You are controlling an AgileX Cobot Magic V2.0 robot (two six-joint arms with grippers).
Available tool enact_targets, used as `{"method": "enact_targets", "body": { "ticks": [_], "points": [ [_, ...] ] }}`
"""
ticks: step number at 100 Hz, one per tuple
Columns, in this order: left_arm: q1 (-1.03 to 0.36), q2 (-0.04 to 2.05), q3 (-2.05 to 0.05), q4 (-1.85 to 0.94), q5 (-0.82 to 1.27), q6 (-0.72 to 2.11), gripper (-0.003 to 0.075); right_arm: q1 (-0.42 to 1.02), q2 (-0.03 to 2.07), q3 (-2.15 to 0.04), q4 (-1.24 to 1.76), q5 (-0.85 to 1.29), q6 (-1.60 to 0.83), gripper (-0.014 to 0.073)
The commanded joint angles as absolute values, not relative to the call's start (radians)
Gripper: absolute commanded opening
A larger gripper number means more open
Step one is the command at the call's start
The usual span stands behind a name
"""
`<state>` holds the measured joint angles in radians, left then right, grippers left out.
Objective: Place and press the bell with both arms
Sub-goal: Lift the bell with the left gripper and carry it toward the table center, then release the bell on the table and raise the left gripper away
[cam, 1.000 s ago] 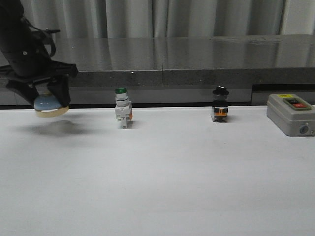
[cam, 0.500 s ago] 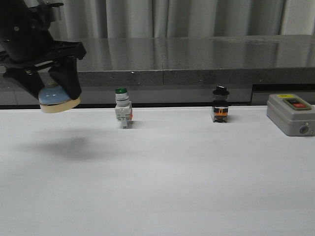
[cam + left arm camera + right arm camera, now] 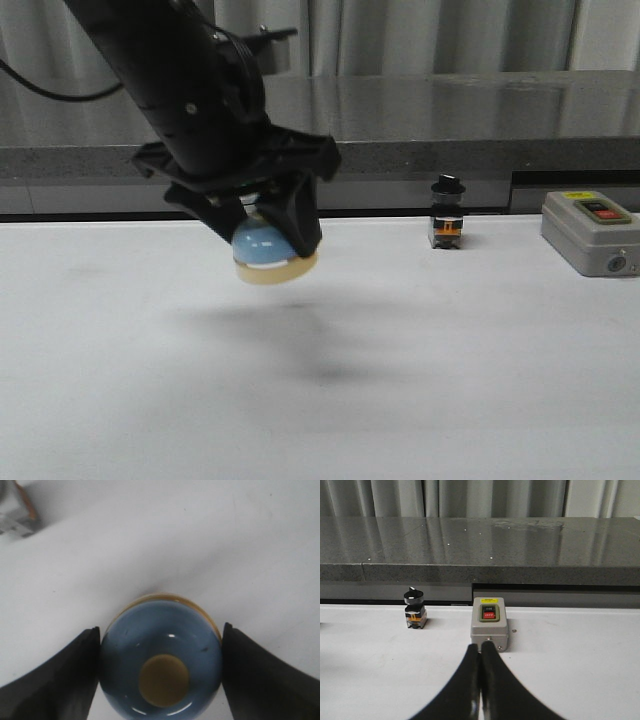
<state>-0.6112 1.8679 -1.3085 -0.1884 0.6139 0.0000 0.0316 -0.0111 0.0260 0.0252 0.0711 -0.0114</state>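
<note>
The light-blue dome bell (image 3: pixel 268 250) with a cream base hangs in the air above the white table, left of centre in the front view. My left gripper (image 3: pixel 268 232) is shut on the bell. The left wrist view looks down on the bell (image 3: pixel 161 660) with its cream button, a black finger (image 3: pixel 55 680) against each side of the dome. My right gripper (image 3: pixel 480 649) is shut and empty, its tips well above the table, pointing toward the grey box. The right arm does not show in the front view.
A grey box (image 3: pixel 590 232) with red and black buttons stands at the far right; it also shows in the right wrist view (image 3: pixel 489 623). A black-knob switch (image 3: pixel 447 213) stands at the back, right of centre. A dark counter edge (image 3: pixel 450 160) runs behind the table.
My left arm has carried the bell from the far left toward the table's centre. It now hides the green-capped switch in the front view.
</note>
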Motion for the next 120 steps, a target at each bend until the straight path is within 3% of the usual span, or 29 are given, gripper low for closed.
{"method": "enact_targets", "body": {
  "ticks": [1, 29, 46, 52, 75, 89, 110, 120],
  "points": [
    [-0.641, 1.859, -1.355, -0.205, 0.566, -0.011, 0.0314, 0.027, -0.030, 0.012, 0.027, -0.016, -0.013, -0.0060],
    [-0.686, 1.915, -1.379, -0.210, 0.564, -0.011, 0.0331, 0.027, -0.030, 0.012, 0.027, -0.016, -0.013, -0.0060],
    [-0.686, 1.915, -1.381, -0.210, 0.563, -0.009, 0.0515, 0.027, -0.030, 0.012, 0.027, -0.016, -0.013, -0.0060],
    [-0.686, 1.915, -1.383, -0.210, 0.563, -0.009, 0.0547, 0.027, -0.030, 0.012, 0.027, -0.016, -0.013, -0.0060],
    [-0.686, 1.899, -1.383, -0.210, 0.561, -0.009, 0.0538, 0.027, -0.030, 0.012, 0.027, -0.016, -0.013, -0.0060],
    [-0.682, 1.847, -1.383, -0.208, 0.525, -0.012, 0.0400, 0.027, -0.030, 0.012, 0.027, -0.016, -0.013, -0.0060],
    [-0.604, 1.748, -1.360, -0.208, 0.485, -0.026, -0.0016, 0.027, -0.030, 0.012, 0.027, -0.016, -0.013, -0.0060],
    [-0.533, 1.696, -1.325, -0.208, 0.483, -0.026, -0.0020, 0.027, -0.030, 0.012, 0.027, -0.016, -0.013, -0.0060]
  ]
}}
